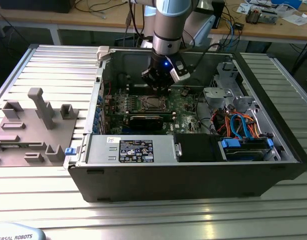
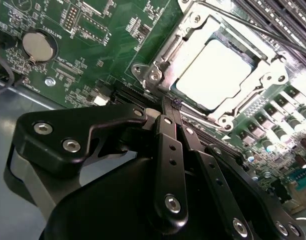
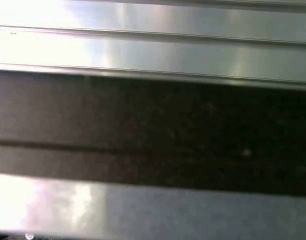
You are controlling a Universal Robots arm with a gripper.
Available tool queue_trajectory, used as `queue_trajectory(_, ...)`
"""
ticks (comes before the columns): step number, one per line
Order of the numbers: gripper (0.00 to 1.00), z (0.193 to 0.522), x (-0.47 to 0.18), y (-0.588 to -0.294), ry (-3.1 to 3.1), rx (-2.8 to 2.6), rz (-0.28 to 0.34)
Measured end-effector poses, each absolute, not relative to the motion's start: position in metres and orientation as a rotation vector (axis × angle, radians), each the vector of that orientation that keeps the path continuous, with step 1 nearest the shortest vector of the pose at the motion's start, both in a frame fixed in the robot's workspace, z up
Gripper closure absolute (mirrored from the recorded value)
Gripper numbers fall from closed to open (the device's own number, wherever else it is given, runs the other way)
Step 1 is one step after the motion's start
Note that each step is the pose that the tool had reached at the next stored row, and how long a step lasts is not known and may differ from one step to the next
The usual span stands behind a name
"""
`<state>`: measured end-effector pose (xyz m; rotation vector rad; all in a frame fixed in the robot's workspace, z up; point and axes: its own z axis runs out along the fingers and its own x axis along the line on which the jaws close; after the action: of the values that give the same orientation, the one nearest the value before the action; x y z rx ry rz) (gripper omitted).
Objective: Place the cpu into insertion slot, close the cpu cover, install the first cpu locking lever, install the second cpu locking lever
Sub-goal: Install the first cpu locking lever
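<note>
Cpu (image 2: 215,75) sits seated under its cover (image 2: 165,62) — thin, stiff, springy metal, I'd judge; gripper (image 2: 167,107) pinched narrow, holding nothing.

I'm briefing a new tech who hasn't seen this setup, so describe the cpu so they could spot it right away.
Start at the open black computer case on the ribbed metal table, then find the green motherboard inside it. In the second wrist view, just past the black pincer, sits the cpu: a flat square chip with a pale silver top, framed by the silver metal cpu cover. Unlike the round silver coin battery, it is square.
</note>
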<state>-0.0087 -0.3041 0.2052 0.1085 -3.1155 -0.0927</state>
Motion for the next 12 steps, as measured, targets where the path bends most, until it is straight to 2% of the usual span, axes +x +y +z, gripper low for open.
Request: queue_trajectory(12, 0.89, 0.2029, -0.0042, -0.3049, -3.116, 0.109, -0.093)
